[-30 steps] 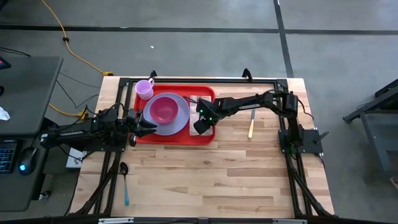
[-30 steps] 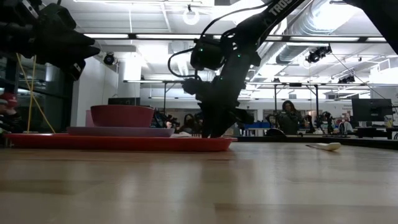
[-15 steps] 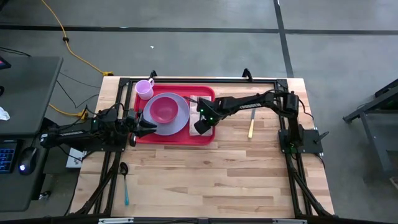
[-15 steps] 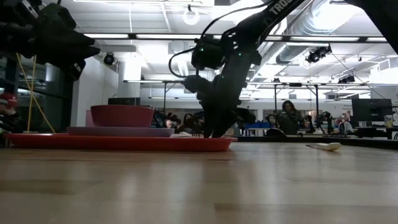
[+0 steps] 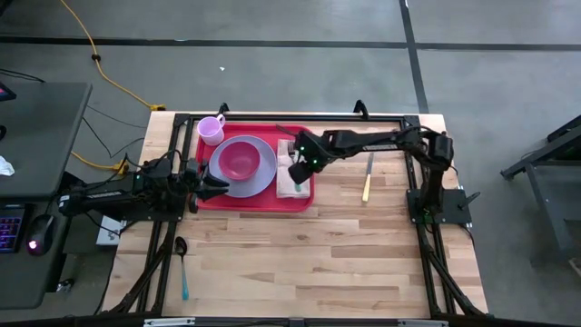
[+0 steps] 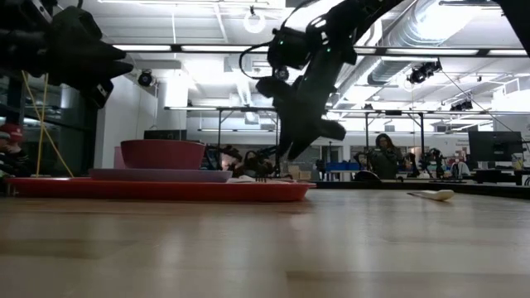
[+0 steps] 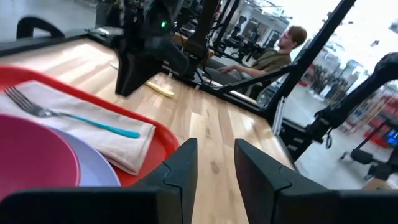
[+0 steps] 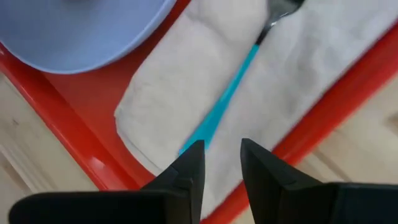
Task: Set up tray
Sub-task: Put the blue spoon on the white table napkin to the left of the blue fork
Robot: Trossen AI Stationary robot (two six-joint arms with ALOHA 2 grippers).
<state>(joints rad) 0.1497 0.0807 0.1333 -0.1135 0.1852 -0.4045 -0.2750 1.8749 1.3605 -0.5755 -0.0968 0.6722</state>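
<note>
The red tray [image 5: 247,202] lies on the table's far left part. It carries a lavender plate [image 5: 264,178] with a pink bowl [image 5: 238,160], and a white napkin [image 8: 180,81] on its right part. A fork with a teal handle [image 8: 225,98] lies on the napkin. A pink cup [image 5: 211,130] stands at the tray's far left corner. My right gripper [image 8: 216,163] hangs open above the fork's handle end, slanting down, well clear of it in the low view [image 6: 291,159]. My left gripper [image 7: 214,163] is open and level above the tray's left edge [image 5: 216,187], with nothing between its fingers.
A knife with a pale handle [image 5: 367,184] lies on the bare wood right of the tray. A spoon with a teal handle [image 5: 182,272] lies near the table's near left corner. The near half of the table is bare wood. People sit in the room beyond the table.
My right gripper has risen from just above the tray and shifted slightly toward the table's far side, still over the napkin and fork, which stay where they lay. The gap between its fingers is unchanged.
</note>
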